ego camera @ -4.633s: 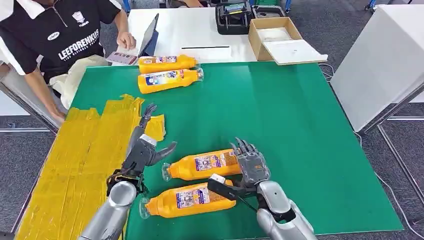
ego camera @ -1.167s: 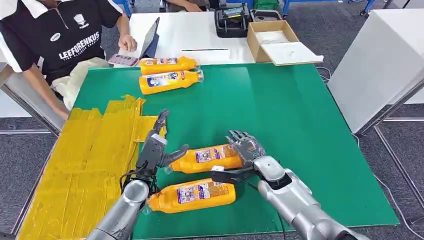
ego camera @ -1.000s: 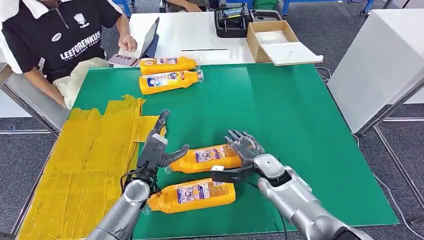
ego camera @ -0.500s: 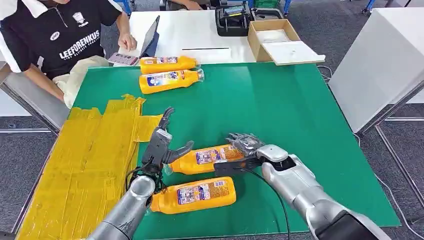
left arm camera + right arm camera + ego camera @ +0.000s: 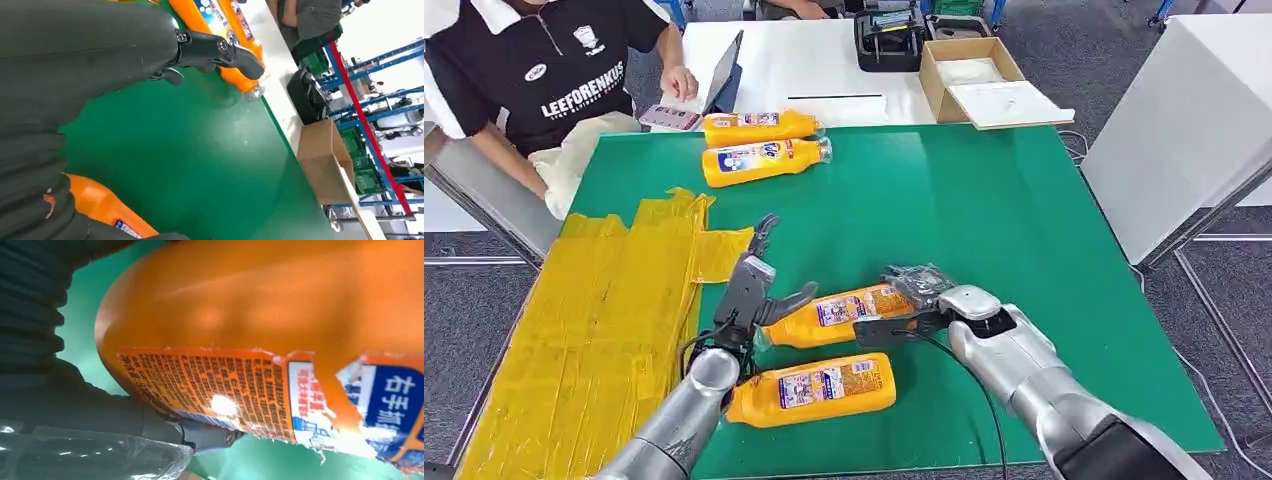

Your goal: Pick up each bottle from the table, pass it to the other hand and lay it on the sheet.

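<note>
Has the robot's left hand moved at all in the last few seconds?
Yes. The left hand has slid away from the yellow sheet, toward the cap end of the bottle the right hand holds.

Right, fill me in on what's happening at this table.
The robot's right hand grips the base end of an orange bottle lying on the green mat, while its left hand waits open at the cap end, seemingly for the handover. A second bottle lies nearer the robot and two more bottles sit at the far edge. The yellow sheet holds no bottle. A seated person is at the far left corner.
</note>
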### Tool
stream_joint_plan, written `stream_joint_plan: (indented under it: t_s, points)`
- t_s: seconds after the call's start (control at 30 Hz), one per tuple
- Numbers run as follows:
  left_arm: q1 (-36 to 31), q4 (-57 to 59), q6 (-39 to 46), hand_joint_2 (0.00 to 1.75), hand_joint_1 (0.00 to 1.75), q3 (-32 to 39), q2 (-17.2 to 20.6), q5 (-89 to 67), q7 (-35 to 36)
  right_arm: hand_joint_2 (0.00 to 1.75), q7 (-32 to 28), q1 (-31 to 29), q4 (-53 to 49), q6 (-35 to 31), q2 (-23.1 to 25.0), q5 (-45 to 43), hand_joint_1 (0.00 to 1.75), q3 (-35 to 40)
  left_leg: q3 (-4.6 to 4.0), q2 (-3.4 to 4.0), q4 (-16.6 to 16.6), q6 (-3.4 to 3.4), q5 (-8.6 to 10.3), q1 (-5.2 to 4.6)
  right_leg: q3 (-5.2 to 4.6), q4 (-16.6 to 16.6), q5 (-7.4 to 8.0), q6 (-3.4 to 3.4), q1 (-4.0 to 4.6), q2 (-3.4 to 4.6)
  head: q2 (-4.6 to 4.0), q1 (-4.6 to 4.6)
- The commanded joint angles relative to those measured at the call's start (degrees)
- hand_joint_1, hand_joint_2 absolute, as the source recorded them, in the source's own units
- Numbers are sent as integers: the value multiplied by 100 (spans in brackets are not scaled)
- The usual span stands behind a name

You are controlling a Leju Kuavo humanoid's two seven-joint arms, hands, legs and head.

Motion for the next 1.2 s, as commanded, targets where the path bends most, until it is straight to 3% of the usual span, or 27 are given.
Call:
stream_joint_plan:
  t_s: [0.03,0.27,0.5,0.63,0.9,1.2]
  points:
    - [-248,527,-4,175,0,-138,1,23,23,175,37,47,160,-27,-105,11,175,232,7,-9,-2,-11,0,0,10,-2,-3,-2,0,-17,0,-2]
    - [-230,529,-4,175,0,-166,16,40,0,175,43,90,73,-138,-156,15,175,216,9,-12,-2,-15,-1,-1,12,-1,-6,-3,0,-23,0,0]
    - [-23,437,71,175,0,-157,77,62,-98,175,172,313,-130,-992,-195,75,175,3,14,-9,-5,-13,-1,-1,16,-5,-4,-2,0,-19,0,0]
    - [136,274,150,175,0,-64,123,1,-79,175,713,532,-348,-1815,-64,131,175,-391,10,-2,-4,-14,-2,0,12,-4,-3,-3,1,-12,0,0]
    - [658,-516,296,175,0,199,159,-321,156,175,1940,1335,-1303,-2537,-85,360,175,-1638,11,-2,-2,-20,-13,-2,16,2,-14,-5,-2,-14,0,-2]
    - [935,-882,409,175,0,402,205,-428,225,175,2107,1765,-1589,-2902,106,420,175,-2554,-33,0,0,-15,-12,0,-27,3,-11,-4,-1,-8,0,0]
